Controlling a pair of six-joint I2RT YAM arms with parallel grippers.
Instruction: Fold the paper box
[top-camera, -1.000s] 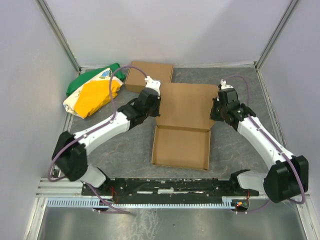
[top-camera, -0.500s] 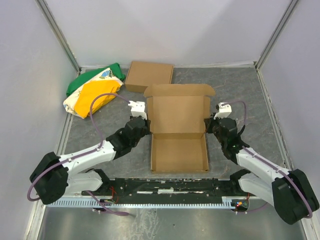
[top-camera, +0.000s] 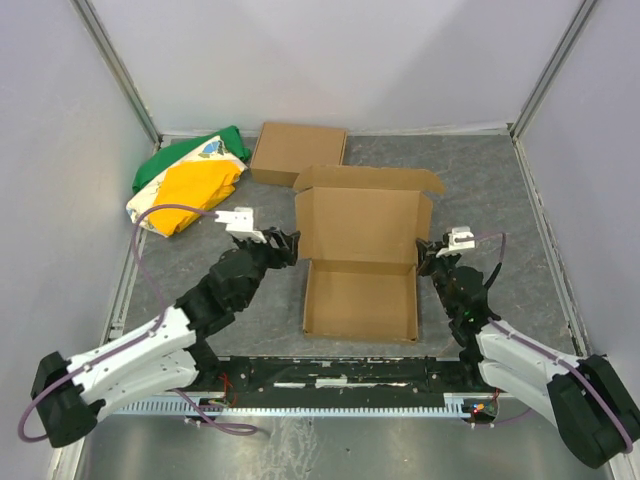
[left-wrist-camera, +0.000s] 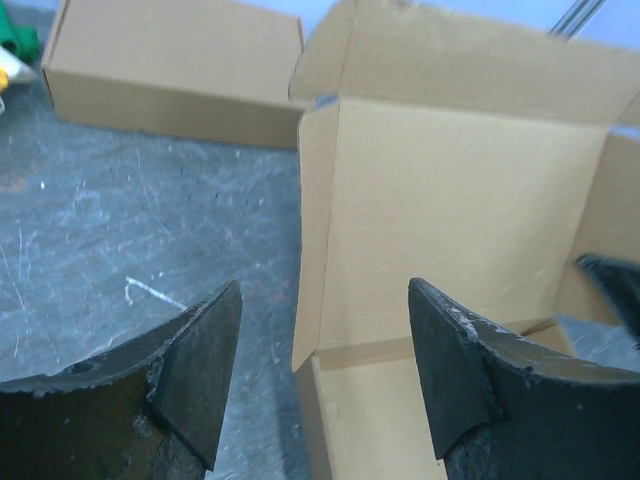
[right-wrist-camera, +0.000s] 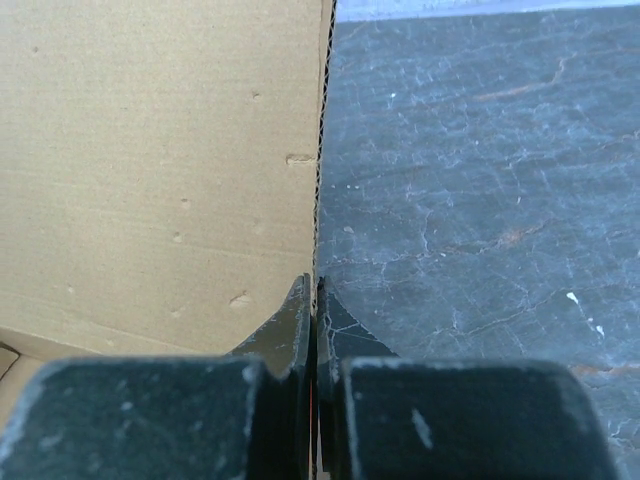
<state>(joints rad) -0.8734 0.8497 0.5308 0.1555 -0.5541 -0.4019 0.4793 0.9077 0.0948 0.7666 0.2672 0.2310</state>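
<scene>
The paper box (top-camera: 360, 300) is sitting at scene centre, lid (top-camera: 365, 225) upright at its far side, the left gripper (top-camera: 286, 241) hanging spread just left of it and the right gripper (right-wrist-camera: 312, 288) resting pressed together at the lid's right edge (pinch unconfirmed): tipping the lid nearward calls for even pressure.

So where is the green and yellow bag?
In the top view, the bag lies in the far-left corner, just left of the closed cardboard box.
</scene>
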